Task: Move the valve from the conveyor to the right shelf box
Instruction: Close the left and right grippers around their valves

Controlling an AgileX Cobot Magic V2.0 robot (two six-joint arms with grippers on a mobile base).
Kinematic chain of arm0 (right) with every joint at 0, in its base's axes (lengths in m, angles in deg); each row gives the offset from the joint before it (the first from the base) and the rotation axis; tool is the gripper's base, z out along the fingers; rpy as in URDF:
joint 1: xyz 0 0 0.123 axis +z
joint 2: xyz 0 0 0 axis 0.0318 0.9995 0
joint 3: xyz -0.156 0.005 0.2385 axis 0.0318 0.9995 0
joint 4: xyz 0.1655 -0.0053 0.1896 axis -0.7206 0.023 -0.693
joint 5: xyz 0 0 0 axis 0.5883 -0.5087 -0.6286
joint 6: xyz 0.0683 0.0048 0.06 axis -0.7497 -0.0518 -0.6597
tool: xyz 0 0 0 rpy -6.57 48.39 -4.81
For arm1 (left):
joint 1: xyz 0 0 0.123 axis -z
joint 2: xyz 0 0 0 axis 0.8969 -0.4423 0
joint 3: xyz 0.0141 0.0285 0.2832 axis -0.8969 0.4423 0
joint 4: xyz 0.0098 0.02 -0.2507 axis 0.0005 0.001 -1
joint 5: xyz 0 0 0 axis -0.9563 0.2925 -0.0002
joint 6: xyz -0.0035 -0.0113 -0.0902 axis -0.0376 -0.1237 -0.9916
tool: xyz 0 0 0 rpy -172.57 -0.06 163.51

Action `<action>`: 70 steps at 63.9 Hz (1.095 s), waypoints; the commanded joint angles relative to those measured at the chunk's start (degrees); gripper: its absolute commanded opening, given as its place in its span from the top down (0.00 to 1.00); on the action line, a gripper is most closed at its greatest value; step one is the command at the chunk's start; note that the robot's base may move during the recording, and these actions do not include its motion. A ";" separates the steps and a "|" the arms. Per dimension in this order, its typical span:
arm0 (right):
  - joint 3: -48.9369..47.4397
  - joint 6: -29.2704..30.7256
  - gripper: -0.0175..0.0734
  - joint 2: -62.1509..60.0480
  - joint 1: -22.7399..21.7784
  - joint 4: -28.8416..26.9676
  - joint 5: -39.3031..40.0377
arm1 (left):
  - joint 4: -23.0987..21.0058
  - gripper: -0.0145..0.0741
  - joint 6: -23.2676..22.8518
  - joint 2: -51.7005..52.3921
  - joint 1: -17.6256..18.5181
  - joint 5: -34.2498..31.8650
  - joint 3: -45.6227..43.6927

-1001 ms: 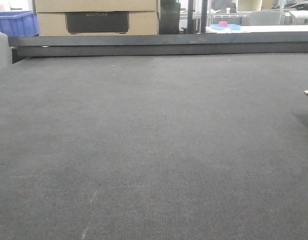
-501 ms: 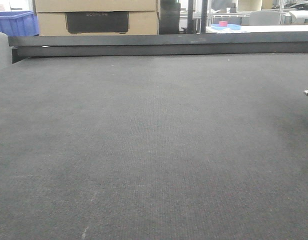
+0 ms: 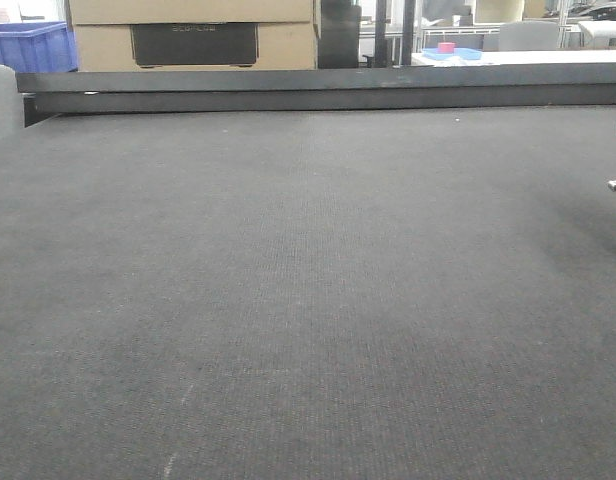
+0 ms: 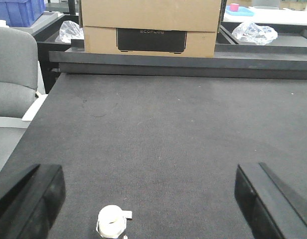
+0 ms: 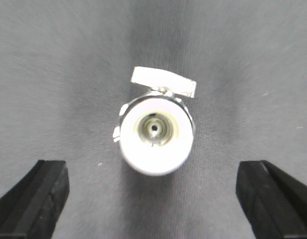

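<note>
Nothing is done yet: the valve (image 5: 154, 130) lies ungrasped on the conveyor (image 5: 64, 69), the right end effector (image 5: 153, 199) spread wide around it, so grasping and boxing remain.

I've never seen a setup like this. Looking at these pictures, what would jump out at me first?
The small silvery-white valve stands out first. It sits alone in the middle of the right wrist view, with the open right gripper showing a black finger far to either side of it. Next comes the wide dark grey belt that fills nearly every view. Past its far rail there is a big cardboard box.
</note>
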 commanded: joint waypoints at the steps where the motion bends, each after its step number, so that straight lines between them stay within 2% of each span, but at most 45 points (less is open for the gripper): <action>1: -0.47 0.43 0.19 2.72 -0.30 0.73 2.53 | -0.35 0.16 -0.33 -0.11 0.30 -0.20 -0.41; 17: -0.47 0.43 0.19 8.44 -0.60 0.73 5.39 | -0.35 0.16 -0.33 -0.11 0.30 0.04 -0.41; 35: -0.57 0.43 0.20 9.22 -0.60 0.73 6.17 | -0.35 0.16 -0.33 -0.11 0.30 0.50 -0.41; 41: -0.57 0.43 0.30 9.22 -0.60 0.73 5.77 | -0.35 0.16 -0.33 -0.11 0.30 0.63 -0.41; 45: -0.57 0.43 0.44 9.22 -0.60 0.73 5.52 | -0.35 0.16 -0.33 -0.11 0.30 0.63 -0.41; 48: -0.57 0.43 0.56 9.09 -0.60 0.73 5.04 | -0.35 0.16 -0.33 -0.11 0.30 0.78 -0.41; 51: -0.57 0.43 0.74 8.99 -0.60 0.73 4.73 | -0.35 0.16 -0.33 -0.11 0.30 0.90 -0.41; 52: -0.57 0.43 0.76 8.99 -0.60 0.73 4.60 | -0.35 0.16 -0.33 -0.11 0.30 0.90 -0.41; 53: -0.57 0.43 0.85 8.84 -0.60 0.73 4.60 | -0.35 0.16 -0.33 -0.11 0.30 0.90 -0.41; 56: -0.57 0.43 0.97 8.37 -0.60 0.73 4.50 | -0.35 0.16 -0.33 -0.11 0.30 1.11 -0.41; 62: -0.60 0.43 0.98 6.67 -0.60 0.73 4.72 | -0.47 0.16 -0.33 -0.11 0.30 3.21 -0.98; 70: -0.60 0.43 0.98 2.21 -0.60 0.73 5.76 | -0.47 0.16 -0.66 -2.86 0.18 12.67 -4.85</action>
